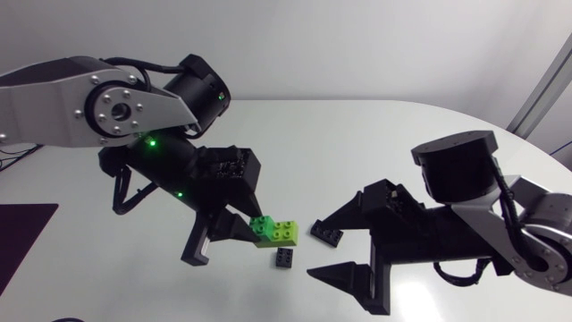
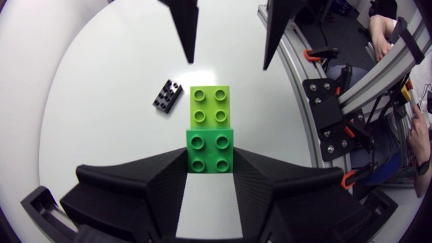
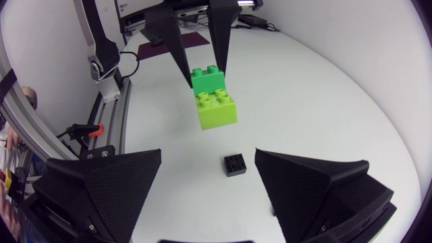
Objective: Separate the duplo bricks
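Observation:
A dark green duplo brick [image 2: 210,150] is stacked on one end of a lime green brick [image 2: 209,105]. My left gripper [image 2: 210,158] is shut on the dark green one, and the lime one sticks out ahead of its fingers. In the head view the pair [image 1: 275,230] is at the table's middle, held by the left gripper [image 1: 250,229]. My right gripper [image 1: 313,249] stands open just right of the pair, facing it. In the right wrist view the lime brick [image 3: 216,108] is ahead of the open right gripper [image 3: 208,158], apart from its fingers.
Two small black bricks lie on the white table [image 1: 357,134]. One black brick [image 1: 326,233] is by the right gripper's far finger. The other black brick [image 1: 286,258] is just in front of the green pair. A dark mat [image 1: 22,233] lies at the left edge.

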You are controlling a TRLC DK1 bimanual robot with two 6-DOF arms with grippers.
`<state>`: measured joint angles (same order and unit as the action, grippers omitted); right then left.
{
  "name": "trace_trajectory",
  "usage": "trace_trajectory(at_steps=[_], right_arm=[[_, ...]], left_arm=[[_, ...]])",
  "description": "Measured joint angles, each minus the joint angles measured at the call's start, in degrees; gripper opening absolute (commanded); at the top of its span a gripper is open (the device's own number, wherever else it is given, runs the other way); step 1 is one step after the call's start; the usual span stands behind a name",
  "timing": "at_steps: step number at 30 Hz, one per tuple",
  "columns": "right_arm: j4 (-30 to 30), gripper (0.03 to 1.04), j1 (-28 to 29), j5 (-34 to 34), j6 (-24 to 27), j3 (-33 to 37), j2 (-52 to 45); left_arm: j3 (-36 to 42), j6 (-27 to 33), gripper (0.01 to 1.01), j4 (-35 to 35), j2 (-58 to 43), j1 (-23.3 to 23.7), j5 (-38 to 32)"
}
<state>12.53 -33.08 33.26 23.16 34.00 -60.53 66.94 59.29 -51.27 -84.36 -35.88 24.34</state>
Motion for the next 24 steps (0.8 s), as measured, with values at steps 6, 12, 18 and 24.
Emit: trace_trajectory(at_steps=[6, 12, 18, 24], right_arm=[[-0.1, 1.0, -1.4, 0.5, 0.0, 0.1, -1.1], [-0.9, 1.0, -1.5, 1.2, 0.0, 0.1, -1.9], [-1.4, 0.92, -2.3, 1.3, 0.0, 0.1, -3.6], [-2.8, 0.88, -3.5, 1.3, 0.0, 0.1, -4.8]], left_arm=[[-0.8, 0.0, 0.256, -0.6, 0.6, -2.8, 2.7], [-1.0, 0.0, 0.256, -0.7, -1.7, -3.7, 3.8], [-1.0, 0.0, 0.257, -0.7, -3.4, -4.3, 4.3], [-0.9, 0.0, 0.257, -0.7, -4.5, -4.3, 5.5]])
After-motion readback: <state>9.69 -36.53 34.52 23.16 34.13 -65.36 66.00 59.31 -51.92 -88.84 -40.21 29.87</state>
